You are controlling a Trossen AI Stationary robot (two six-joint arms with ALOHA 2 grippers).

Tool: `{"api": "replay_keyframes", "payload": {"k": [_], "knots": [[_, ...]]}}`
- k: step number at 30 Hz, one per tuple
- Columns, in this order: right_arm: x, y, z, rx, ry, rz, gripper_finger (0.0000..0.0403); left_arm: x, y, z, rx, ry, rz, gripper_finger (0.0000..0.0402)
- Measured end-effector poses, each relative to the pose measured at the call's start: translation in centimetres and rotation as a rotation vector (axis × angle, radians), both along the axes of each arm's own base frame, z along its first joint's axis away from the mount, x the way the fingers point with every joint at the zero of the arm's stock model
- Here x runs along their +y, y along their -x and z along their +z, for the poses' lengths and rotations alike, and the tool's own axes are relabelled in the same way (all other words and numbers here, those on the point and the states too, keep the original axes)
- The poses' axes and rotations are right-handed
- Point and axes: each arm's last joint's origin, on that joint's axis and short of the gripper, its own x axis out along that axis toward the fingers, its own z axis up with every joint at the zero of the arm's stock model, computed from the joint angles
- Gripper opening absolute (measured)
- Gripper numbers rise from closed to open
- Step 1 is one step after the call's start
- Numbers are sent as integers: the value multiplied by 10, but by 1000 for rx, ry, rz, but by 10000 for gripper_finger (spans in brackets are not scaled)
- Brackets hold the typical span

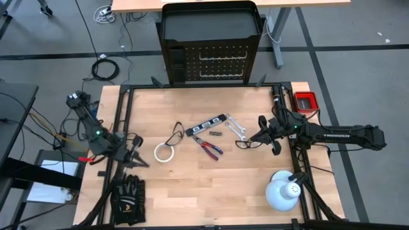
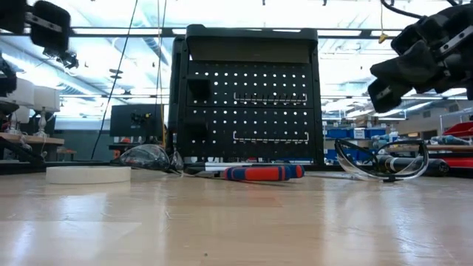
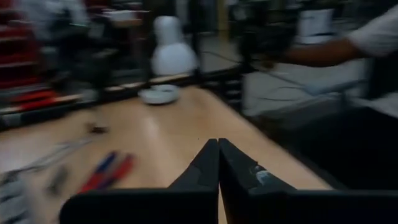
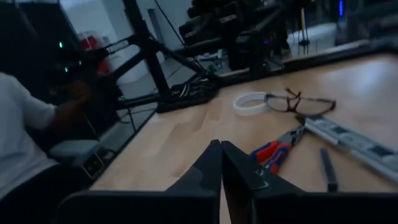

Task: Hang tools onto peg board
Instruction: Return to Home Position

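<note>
The tools lie on the wooden table: a white tape roll (image 1: pixel 165 153), black-framed glasses (image 1: pixel 175 133), a dark level bar (image 1: pixel 206 124), red-handled pliers (image 1: pixel 208 147) and two silver wrenches (image 1: pixel 235 126). A second pair of glasses (image 1: pixel 246 144) lies further right. The black peg board (image 1: pixel 211 61) stands upright at the far edge. My left gripper (image 1: pixel 132 144) is shut and empty at the table's left edge, left of the tape roll. My right gripper (image 1: pixel 251 137) is shut and empty, raised above the second glasses (image 2: pixel 380 161).
Black gloves (image 1: pixel 128 197) lie at the near left corner and a white dome lamp (image 1: pixel 283 191) stands at the near right. A red box (image 1: pixel 305 100) sits at the far right. A small dark piece (image 1: pixel 216 135) lies by the pliers. A person in a white sleeve (image 3: pixel 373 34) is at the table's near side.
</note>
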Motion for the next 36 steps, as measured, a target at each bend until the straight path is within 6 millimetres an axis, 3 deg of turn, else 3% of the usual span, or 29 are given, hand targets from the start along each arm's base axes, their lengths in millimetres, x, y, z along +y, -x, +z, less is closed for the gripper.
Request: {"api": "replay_keyframes", "payload": {"k": [9, 20, 36], "knots": [[0, 0, -1, 25, -76, -18, 36, 3, 19, 0, -4, 133, -344, 1], [-1, 0, -1, 23, -72, -21, 33, -1, 26, -23, -16, 216, -630, 0], [-1, 0, 0, 20, -71, -21, 32, -3, 25, -30, 30, 253, -647, 5]]}}
